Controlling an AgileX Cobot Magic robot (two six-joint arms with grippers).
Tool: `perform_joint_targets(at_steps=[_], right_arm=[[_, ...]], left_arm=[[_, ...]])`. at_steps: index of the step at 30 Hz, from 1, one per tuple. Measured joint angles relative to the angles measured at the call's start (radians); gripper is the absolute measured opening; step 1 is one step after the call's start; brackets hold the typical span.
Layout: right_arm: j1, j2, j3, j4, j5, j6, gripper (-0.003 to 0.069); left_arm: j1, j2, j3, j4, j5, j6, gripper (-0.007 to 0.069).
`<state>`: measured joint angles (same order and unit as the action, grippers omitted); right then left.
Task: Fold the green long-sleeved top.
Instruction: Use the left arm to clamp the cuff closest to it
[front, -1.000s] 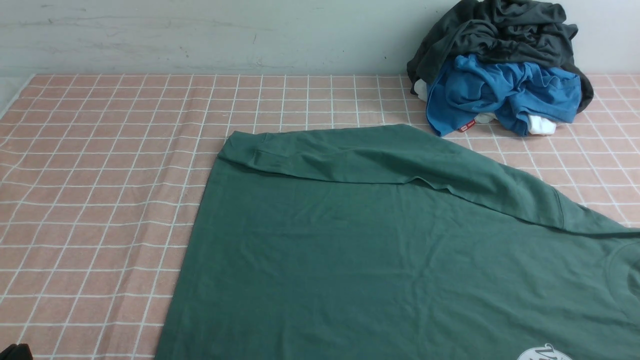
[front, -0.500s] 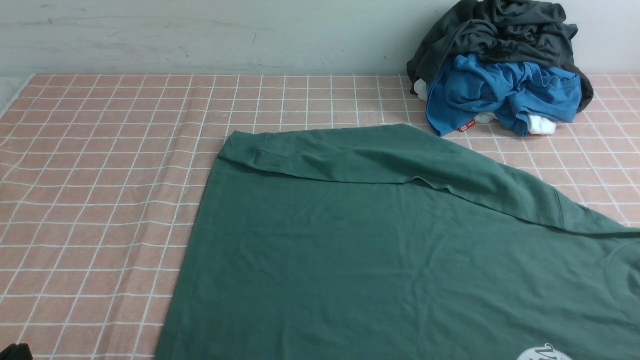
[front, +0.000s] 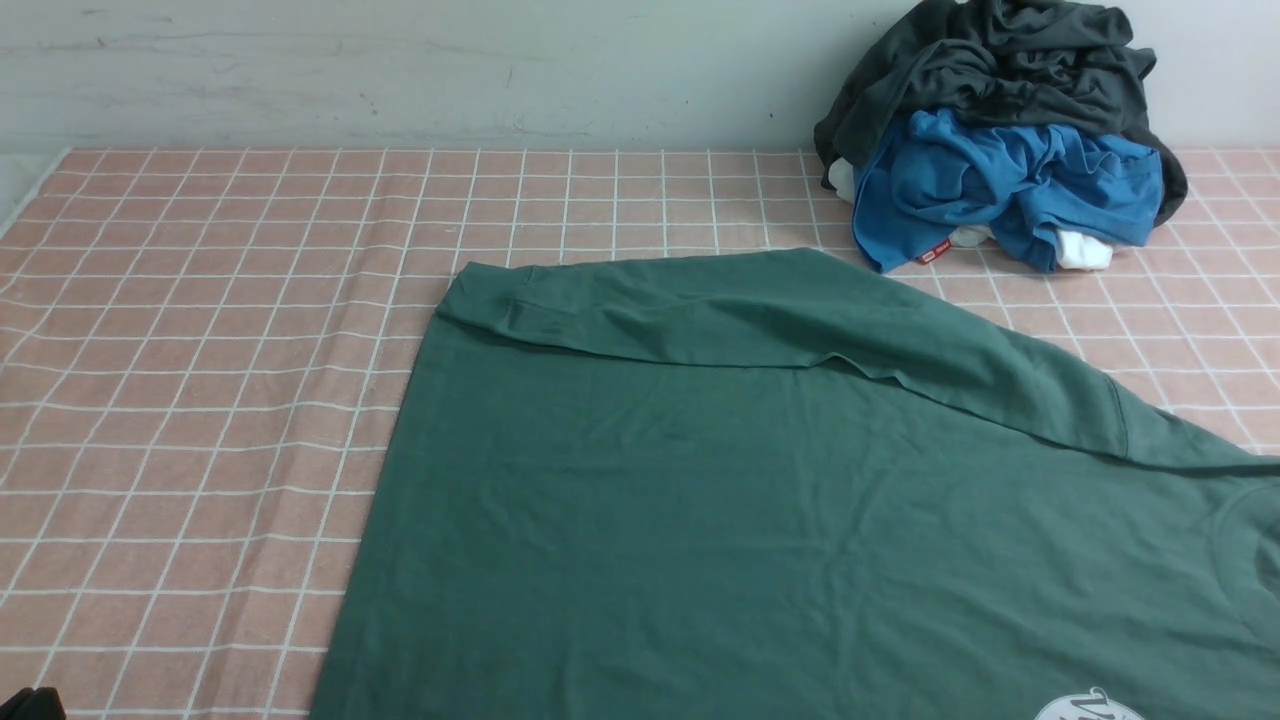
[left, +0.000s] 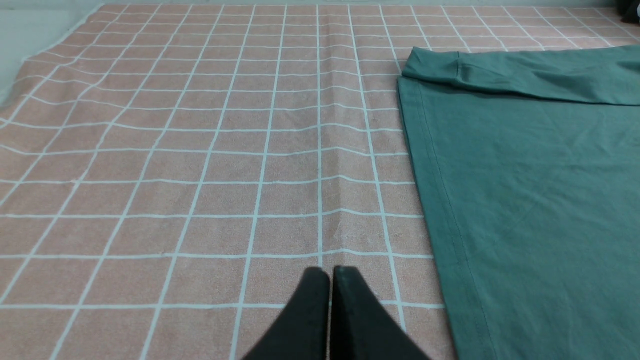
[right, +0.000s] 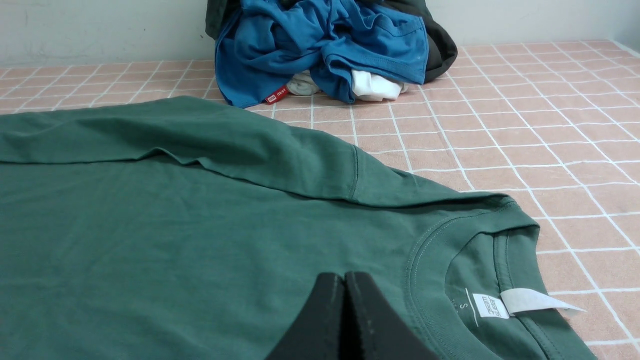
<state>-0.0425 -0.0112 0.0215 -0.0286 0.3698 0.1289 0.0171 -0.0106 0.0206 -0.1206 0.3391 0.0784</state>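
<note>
The green long-sleeved top (front: 760, 500) lies flat on the checked cloth, its hem to the left and its collar at the right edge. One sleeve (front: 760, 315) is folded across its far side, cuff toward the left. A white logo (front: 1085, 708) shows at the near edge. My left gripper (left: 330, 272) is shut and empty over bare cloth, left of the top's hem (left: 430, 165). My right gripper (right: 344, 277) is shut and empty above the top's chest, beside the collar (right: 495, 250). The top also fills the right wrist view (right: 175, 225).
A pile with a dark charcoal-grey garment (front: 1000, 70), a bright blue garment (front: 1000, 185) and some white fabric sits at the far right against the wall. The pink checked cloth (front: 200, 350) covers the table; its left edge shows in the left wrist view (left: 30, 60).
</note>
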Motion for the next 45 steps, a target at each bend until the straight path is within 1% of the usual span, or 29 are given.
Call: perform_joint_targets(at_steps=[2, 3, 4, 5, 6, 7, 8, 10, 11, 14, 19, 21, 23, 27, 29, 30, 31, 32, 33, 36, 37, 38, 39, 40, 41, 43, 45], right_arm=[[0.000, 0.000, 0.000, 0.006, 0.000, 0.008, -0.0014], [0.000, 0.000, 0.000, 0.017, 0.000, 0.015, -0.0014], [0.000, 0.000, 0.000, 0.053, -0.001, 0.036, -0.0014], [0.000, 0.000, 0.000, 0.079, -0.002, 0.057, -0.0014], [0.000, 0.000, 0.000, 0.136, -0.006, 0.089, -0.0014], [0.000, 0.000, 0.000, 0.162, -0.008, 0.097, -0.0014], [0.000, 0.000, 0.003, 0.296, -0.025, 0.179, -0.0014], [0.000, 0.000, 0.004, 0.438, -0.049, 0.244, -0.0014], [0.000, 0.000, 0.004, 0.509, -0.073, 0.279, -0.0014], [0.000, 0.000, 0.004, 0.662, -0.106, 0.304, -0.0014], [0.000, 0.000, 0.004, 0.716, -0.130, 0.283, -0.0014], [0.000, 0.000, 0.004, 0.719, -0.135, 0.266, -0.0014], [0.000, 0.000, 0.004, 0.717, -0.130, 0.215, -0.0014], [0.000, 0.002, -0.068, 0.651, -0.025, 0.002, -0.0014], [0.000, 0.033, -0.133, 0.596, 0.011, -0.087, -0.0014], [0.000, 0.039, -0.148, 0.590, 0.013, -0.104, -0.0014], [0.000, 0.126, -0.222, 0.531, 0.034, -0.169, -0.0014], [0.000, 0.126, -0.231, 0.525, 0.036, -0.176, -0.0014], [0.000, 0.219, -0.308, 0.468, 0.061, -0.227, -0.0014], [0.000, 0.418, -0.465, 0.381, 0.133, -0.310, -0.0014], [0.000, 0.431, -0.477, 0.372, 0.149, -0.314, -0.0014], [0.000, 0.510, -0.561, 0.353, 0.207, -0.345, -0.0014], [0.001, 0.548, -0.596, 0.345, 0.242, -0.356, -0.0014], [0.015, 0.630, -0.673, 0.334, 0.330, -0.374, -0.0014], [0.036, 0.682, -0.711, 0.330, 0.381, -0.382, -0.0014], [0.100, 0.767, -0.789, 0.323, 0.507, -0.399, -0.0014], [0.168, 0.827, -0.835, 0.319, 0.635, -0.414, -0.0014]], left_arm=[[0.000, 0.000, 0.000, -0.005, 0.000, -0.001, -0.0003], [0.000, 0.000, 0.000, -0.028, 0.000, -0.009, -0.0003], [0.000, 0.000, 0.000, -0.070, 0.000, -0.033, -0.0003], [0.000, 0.000, 0.000, -0.134, 0.000, -0.059, -0.0003], [0.000, 0.000, 0.001, -0.219, 0.000, -0.101, -0.0003], [0.000, 0.000, 0.002, -0.257, 0.000, -0.119, -0.0003], [0.000, 0.000, 0.007, -0.416, 0.000, -0.204, -0.0003], [0.000, 0.000, 0.009, -0.567, 0.000, -0.265, -0.0003], [0.000, 0.000, 0.009, -0.676, -0.001, -0.288, -0.0003], [0.000, 0.000, 0.009, -0.807, -0.018, -0.293, -0.0003], [0.000, 0.000, 0.009, -0.870, -0.078, -0.288, -0.0003], [0.000, 0.000, 0.009, -0.875, -0.085, -0.267, -0.0003], [0.000, 0.000, -0.008, -0.875, -0.070, -0.206, -0.0003], [0.000, 0.011, -0.123, -0.857, 0.010, 0.044, -0.0003], [0.000, 0.078, -0.178, -0.831, 0.053, 0.155, -0.0003], [0.000, 0.087, -0.185, -0.823, 0.059, 0.165, -0.0003], [0.000, 0.193, -0.247, -0.782, 0.122, 0.236, -0.0003], [0.000, 0.206, -0.255, -0.768, 0.130, 0.243, -0.0003], [0.000, 0.317, -0.325, -0.711, 0.202, 0.301, -0.0003], [0.000, 0.516, -0.471, -0.558, 0.345, 0.391, -0.0003], [0.000, 0.530, -0.482, -0.545, 0.356, 0.396, -0.0003], [-0.001, 0.625, -0.556, -0.446, 0.434, 0.423, 0.0000], [-0.004, 0.664, -0.586, -0.411, 0.467, 0.429, 0.0002], [-0.018, 0.751, -0.645, -0.342, 0.534, 0.428, 0.0015], [-0.033, 0.797, -0.677, -0.310, 0.570, 0.422, 0.0024], [-0.096, 0.903, -0.712, -0.261, 0.605, 0.405, 0.0061], [-0.185, 1.000, -0.721, -0.222, 0.611, 0.398, 0.0114]])
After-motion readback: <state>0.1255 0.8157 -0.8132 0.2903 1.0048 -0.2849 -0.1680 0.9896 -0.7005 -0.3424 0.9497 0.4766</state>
